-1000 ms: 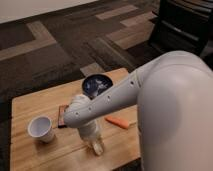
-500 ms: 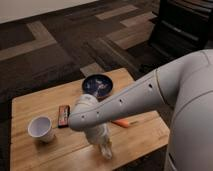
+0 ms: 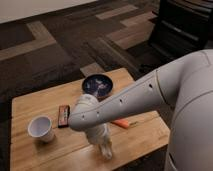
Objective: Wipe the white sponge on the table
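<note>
The table (image 3: 30, 107) is a low light-brown plank top. My white arm reaches across it from the right. The gripper (image 3: 105, 149) points down at the wood near the front edge, right of centre. The white sponge does not show; it may be hidden under the gripper. A white paper cup (image 3: 41, 128) stands upright at the left, well apart from the gripper.
A dark blue bowl (image 3: 97, 85) sits at the back middle of the table. A dark snack bar (image 3: 63, 116) lies between cup and arm. An orange stick-like item (image 3: 123, 123) lies right of the gripper. Dark patterned carpet surrounds the table; a black chair (image 3: 182, 25) stands at the back right.
The arm has swung rightwards and the gripper has risen a little and moved slightly toward the right. The dark snack bar, partly covered by the arm before, is now in the open.
</note>
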You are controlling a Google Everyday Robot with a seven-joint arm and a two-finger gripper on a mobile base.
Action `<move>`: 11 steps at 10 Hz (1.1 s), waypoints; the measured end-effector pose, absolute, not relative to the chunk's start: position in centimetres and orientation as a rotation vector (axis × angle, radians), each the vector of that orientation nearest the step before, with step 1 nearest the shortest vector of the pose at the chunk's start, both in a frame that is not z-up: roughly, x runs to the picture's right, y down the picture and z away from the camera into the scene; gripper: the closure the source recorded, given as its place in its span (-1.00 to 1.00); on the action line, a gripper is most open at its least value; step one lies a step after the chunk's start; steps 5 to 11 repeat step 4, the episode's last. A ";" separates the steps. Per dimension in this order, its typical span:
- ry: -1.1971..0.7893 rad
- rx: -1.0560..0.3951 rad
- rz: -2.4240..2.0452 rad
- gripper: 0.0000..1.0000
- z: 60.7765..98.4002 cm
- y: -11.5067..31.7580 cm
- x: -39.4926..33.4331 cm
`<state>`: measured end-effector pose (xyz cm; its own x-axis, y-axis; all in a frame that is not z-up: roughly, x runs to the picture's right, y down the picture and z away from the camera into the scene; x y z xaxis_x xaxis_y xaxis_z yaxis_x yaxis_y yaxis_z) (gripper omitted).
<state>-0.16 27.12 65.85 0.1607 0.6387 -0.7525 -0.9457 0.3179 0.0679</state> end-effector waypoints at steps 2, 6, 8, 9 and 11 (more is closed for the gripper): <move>0.780 -0.477 1.194 -0.60 65.9 27.1 -0.2; 0.781 -0.477 1.195 -0.60 65.9 27.1 -0.1; 0.781 -0.477 1.195 -0.60 65.9 27.1 -0.1; 0.781 -0.477 1.195 -0.60 65.9 27.1 -0.1; 0.781 -0.477 1.195 -0.60 65.9 27.1 -0.1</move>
